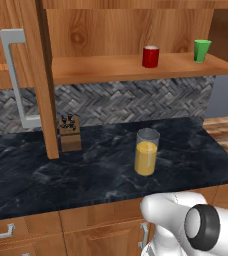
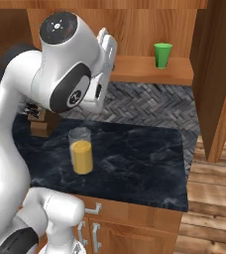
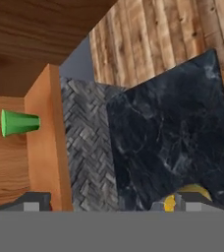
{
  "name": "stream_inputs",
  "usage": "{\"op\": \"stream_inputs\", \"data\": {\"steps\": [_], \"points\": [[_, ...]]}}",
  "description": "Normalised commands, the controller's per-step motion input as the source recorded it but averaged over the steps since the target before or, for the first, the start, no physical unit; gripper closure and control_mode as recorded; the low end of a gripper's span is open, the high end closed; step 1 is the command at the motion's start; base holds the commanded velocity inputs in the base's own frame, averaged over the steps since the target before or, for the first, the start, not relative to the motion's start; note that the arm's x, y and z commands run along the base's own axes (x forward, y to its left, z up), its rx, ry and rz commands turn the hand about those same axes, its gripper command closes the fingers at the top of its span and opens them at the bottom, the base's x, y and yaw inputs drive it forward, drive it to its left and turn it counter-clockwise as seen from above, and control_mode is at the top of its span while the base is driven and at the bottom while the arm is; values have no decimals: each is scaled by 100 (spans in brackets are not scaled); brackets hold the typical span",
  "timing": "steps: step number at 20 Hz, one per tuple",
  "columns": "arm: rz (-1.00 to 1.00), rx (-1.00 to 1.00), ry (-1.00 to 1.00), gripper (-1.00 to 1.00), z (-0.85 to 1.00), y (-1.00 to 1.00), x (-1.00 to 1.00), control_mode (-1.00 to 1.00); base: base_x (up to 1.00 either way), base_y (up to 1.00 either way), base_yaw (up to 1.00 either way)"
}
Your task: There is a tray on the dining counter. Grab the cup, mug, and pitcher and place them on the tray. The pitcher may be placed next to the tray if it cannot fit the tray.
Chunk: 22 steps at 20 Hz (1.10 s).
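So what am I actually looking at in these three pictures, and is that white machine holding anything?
It's a white robot arm in a computer-rendered kitchen. Two pictures come from cameras on its base, left and right; the third looks out from its hand, rolled sideways. On the black marbled counter stand a glass pitcher of orange liquid and a knife block. On the wooden shelf above stand a red mug and a green cup. Its fingers appear to hold nothing, though I can't tell whether they are open.
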Motion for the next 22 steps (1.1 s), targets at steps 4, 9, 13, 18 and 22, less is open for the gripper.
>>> {"op": "stream_inputs", "data": {"steps": [4, 9, 13, 18, 22], "points": [[0, 11, -1, -100, 0, -26, 55, -100, 0, 0, 0], [0, 9, -1, -100, 0, -20, 50, -100, 0, 0, 0], [0, 11, -2, -100, 0, -25, 49, -100, 0, 0, 0], [0, 11, -2, -100, 0, -26, 49, -100, 0, 0, 0], [2, 7, -5, -100, 0, -8, 44, -100, 0, 0, 0]]}}
